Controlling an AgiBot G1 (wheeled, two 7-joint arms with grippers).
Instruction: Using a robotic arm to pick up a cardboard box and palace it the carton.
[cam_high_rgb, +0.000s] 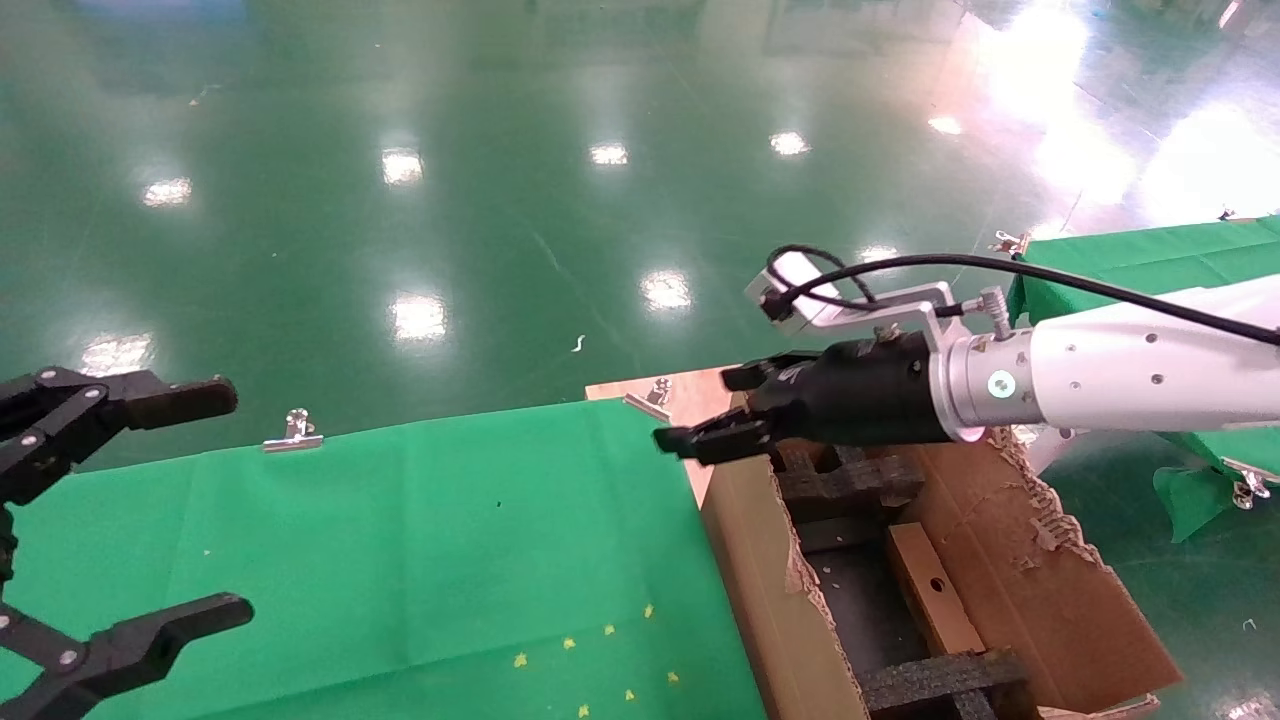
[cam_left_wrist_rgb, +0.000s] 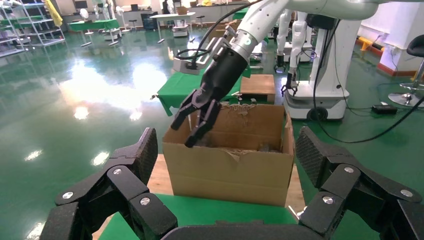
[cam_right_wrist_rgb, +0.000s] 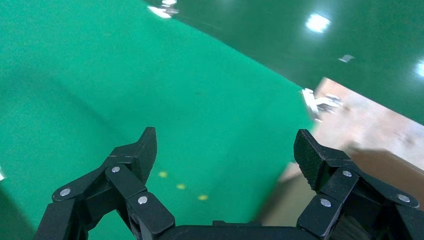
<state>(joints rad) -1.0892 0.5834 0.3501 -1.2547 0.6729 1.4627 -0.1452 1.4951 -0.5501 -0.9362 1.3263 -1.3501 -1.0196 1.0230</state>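
Right black finger gripper (cam_high_rgb: 705, 408) on the white jointed arm (cam_high_rgb: 1120, 385) hovers spread and empty above the large brown corrugated carton's (cam_high_rgb: 760, 600) far ragged rim. 1 small brown cardboard box (cam_high_rgb: 932, 602) lies inside that carton, between 2 black foam bars (cam_high_rgb: 935, 678). Beside the carton, the green cloth table (cam_high_rgb: 420, 560) lies open; the left gripper (cam_high_rgb: 120, 520) waits spread at its left side.

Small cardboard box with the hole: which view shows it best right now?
Head view. The cardboard box lies inside the carton between the black foam bars, hole visible. The left wrist view shows only the carton's outside, its upper inner walls and the right gripper above it; the right wrist view misses the box.
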